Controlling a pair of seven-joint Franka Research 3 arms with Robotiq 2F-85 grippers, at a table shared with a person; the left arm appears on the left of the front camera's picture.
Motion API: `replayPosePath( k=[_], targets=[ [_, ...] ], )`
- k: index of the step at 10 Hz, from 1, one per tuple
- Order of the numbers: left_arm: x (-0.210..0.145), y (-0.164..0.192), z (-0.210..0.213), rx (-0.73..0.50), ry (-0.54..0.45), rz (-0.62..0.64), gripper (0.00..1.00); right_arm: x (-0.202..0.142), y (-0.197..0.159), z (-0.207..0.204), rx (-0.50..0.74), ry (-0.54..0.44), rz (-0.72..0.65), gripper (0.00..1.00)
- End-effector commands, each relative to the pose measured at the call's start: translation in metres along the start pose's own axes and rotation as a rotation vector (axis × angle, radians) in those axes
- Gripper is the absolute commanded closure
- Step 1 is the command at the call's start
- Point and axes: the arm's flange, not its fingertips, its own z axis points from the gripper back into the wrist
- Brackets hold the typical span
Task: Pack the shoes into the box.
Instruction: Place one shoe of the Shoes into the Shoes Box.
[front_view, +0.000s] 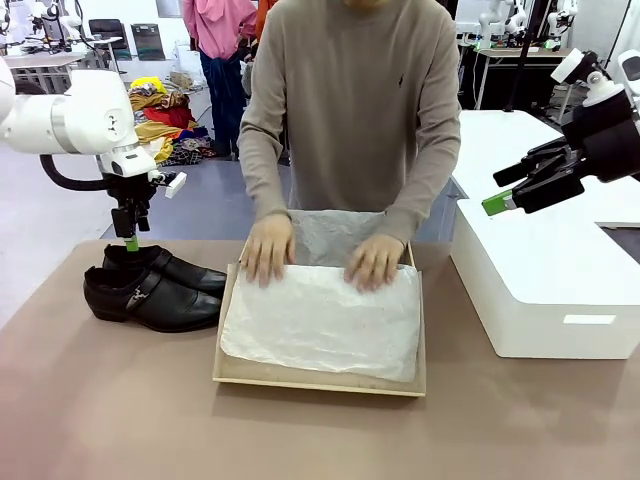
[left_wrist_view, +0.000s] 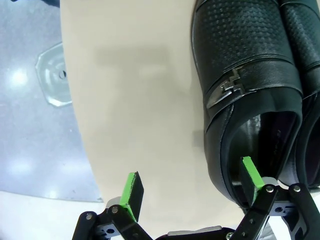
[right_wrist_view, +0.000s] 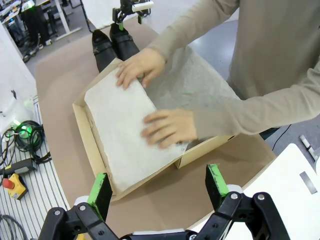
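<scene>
Bright, even light from overhead fills my room; shadows on the table (front_view: 100, 400) are soft and faint. In my left wrist view the table bleaches nearly white, the shoes (left_wrist_view: 245, 60) glint, the floor (left_wrist_view: 30, 125) shows glare spots, and edges bow.

box (front_view: 228, 372) bottom: buried under tissue paper (front_view: 320, 325), can't see it | shoes (front_view: 160, 295): far one mostly behind the near one, toes chopped off in left wrist view | white box (front_view: 545, 290): runs off right edge
</scene>
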Motion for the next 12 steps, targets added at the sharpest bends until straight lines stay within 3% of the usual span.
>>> replayPosePath(
  k=[1,12],
  targets=[
    [0.000,0.008,-0.003,0.000,0.013,0.002,0.00,0.001,-0.004,-0.002,0.013,-0.021,0.023,0.00],
    [0.011,0.005,-0.032,-0.091,0.017,-0.012,0.00,0.001,-0.004,-0.002,0.013,-0.021,0.023,0.00]
  ],
)
